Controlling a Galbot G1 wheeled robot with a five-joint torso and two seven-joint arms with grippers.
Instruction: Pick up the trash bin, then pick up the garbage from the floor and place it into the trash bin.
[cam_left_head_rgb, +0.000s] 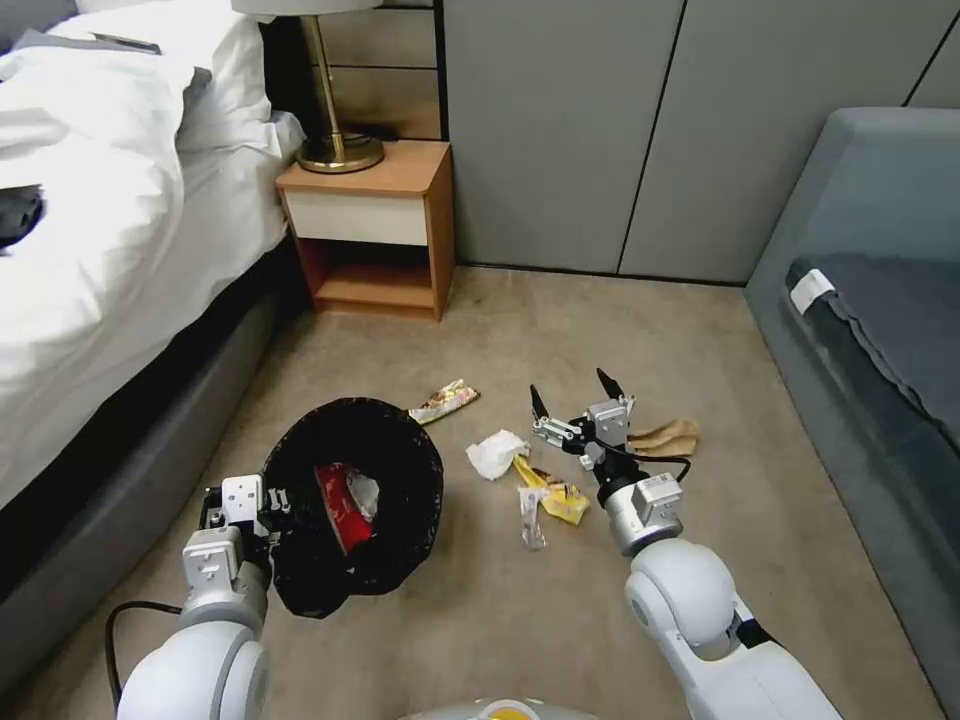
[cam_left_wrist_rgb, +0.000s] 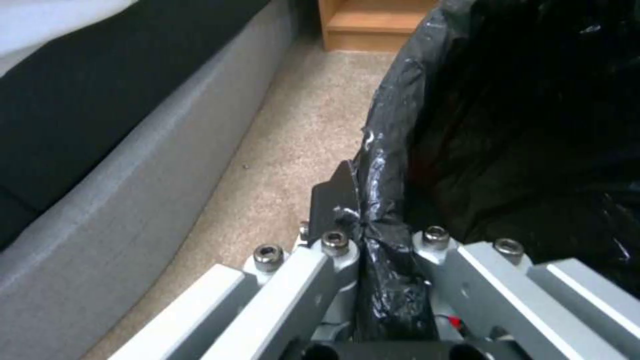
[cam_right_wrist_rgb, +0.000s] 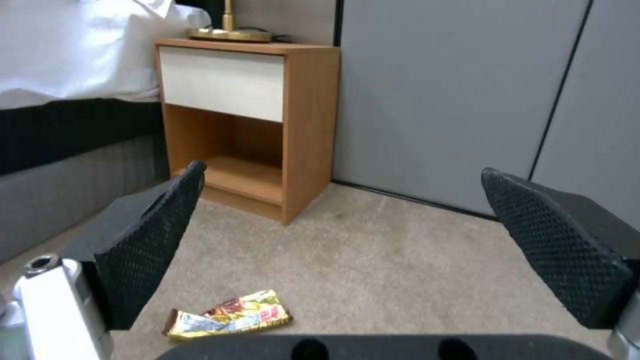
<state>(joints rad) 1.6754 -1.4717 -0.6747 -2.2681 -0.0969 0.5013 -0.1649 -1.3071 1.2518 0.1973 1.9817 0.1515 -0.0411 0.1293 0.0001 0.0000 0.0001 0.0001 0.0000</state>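
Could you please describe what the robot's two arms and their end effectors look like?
Both arms have glossy white rounded shells ending in silver-grey metal wrists. The right end effector has two black pointed fingers with dimpled, textured pads; a black cable loops beside its wrist. The left end effector shows silver-white links with hex-socket bolts, and a black cable trails behind its arm.

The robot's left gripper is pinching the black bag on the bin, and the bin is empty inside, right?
Not quite. The left gripper does pinch the black bag on the trash bin, but the bin isn't empty: the head view shows a red-and-white packet inside it.
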